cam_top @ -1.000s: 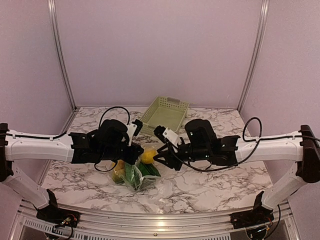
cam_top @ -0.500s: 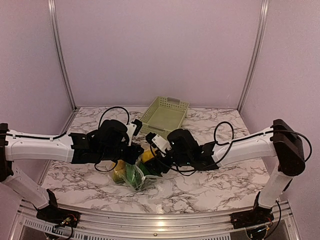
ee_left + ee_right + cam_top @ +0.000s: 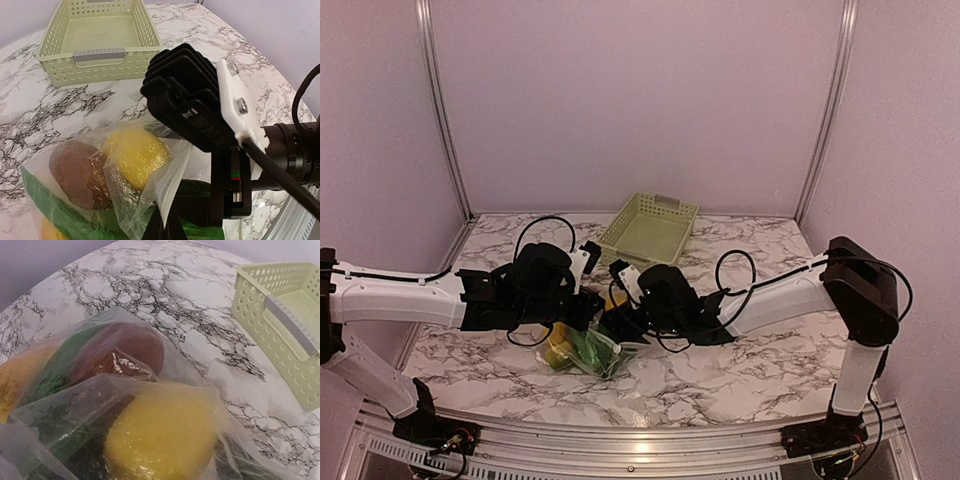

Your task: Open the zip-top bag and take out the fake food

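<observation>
The zip-top bag [image 3: 605, 360] is down on the marble table [image 3: 750, 370], near the front edge and a little left of centre, right between the two grippers. All the fake food [image 3: 582, 348] that can be seen is inside the film. In the left wrist view the yellow lemon [image 3: 136, 156] sits high in the pile behind crinkled plastic. The small brown piece [image 3: 75, 172] touches it on the left, and the long green pod [image 3: 67, 220] runs along below them both. The right wrist camera is almost on top of the bag (that lemon fills the near part of its frame), and it catches the orange-yellow mango [image 3: 15, 380] at the far left edge, beside the green.

Now the arms. The left gripper [image 3: 162, 225] reaches in from the left with its fingers pressed together, pinching a fold of the bag's clear film. The right gripper [image 3: 615, 322] comes in from the right, nose down at the bag and just beside the left one. Its black finned body and white plate loom large in the left wrist view. Its jaws are hidden in every view, so I cannot tell whether they are spread or closed.

Further out, the pale green slotted basket [image 3: 650, 228] stands upright at the far side of the table, well apart from the bag.
</observation>
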Controlling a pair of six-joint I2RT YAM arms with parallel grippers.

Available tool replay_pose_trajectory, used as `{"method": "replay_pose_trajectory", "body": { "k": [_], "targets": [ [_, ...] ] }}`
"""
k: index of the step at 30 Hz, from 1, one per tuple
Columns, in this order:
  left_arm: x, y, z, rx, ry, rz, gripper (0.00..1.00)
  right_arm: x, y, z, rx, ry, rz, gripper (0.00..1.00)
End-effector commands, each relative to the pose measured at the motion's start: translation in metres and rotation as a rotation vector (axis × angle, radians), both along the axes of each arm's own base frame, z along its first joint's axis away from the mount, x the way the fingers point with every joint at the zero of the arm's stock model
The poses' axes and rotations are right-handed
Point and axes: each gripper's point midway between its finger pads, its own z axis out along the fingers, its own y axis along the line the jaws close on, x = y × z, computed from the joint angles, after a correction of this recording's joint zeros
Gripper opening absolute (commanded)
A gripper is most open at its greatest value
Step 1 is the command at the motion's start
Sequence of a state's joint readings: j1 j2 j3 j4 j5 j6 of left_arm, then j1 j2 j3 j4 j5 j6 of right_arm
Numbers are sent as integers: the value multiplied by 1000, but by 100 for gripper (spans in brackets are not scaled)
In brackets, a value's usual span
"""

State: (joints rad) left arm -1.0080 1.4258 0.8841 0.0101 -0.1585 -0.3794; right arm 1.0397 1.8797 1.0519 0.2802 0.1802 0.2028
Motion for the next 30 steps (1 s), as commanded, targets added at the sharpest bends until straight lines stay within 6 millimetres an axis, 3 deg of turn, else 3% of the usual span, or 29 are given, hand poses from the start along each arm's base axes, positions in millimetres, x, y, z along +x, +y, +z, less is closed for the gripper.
{"method": "replay_pose_trajectory", "body": {
  "k": [1,6,8,17,24,27,30],
  "targets": [
    [0,6,6,-11,-19,23,0,11,5,3,25,-7,-65,69],
    [6,13,4,9,-31,64,0,2,4,20,59,-13,-24,44],
    [9,15,3,18,-38,86,0,-3,2,29,71,-11,-9,39],
    [22,28,-5,66,-38,166,0,-35,-20,67,117,13,79,34],
    [32,38,-12,81,-19,200,0,-71,-38,96,151,14,222,34],
    [35,42,-16,81,-7,210,0,-69,-52,117,171,-9,221,34],
    [38,45,-18,75,5,218,0,-49,-71,139,201,-49,175,34]
  ]
}}
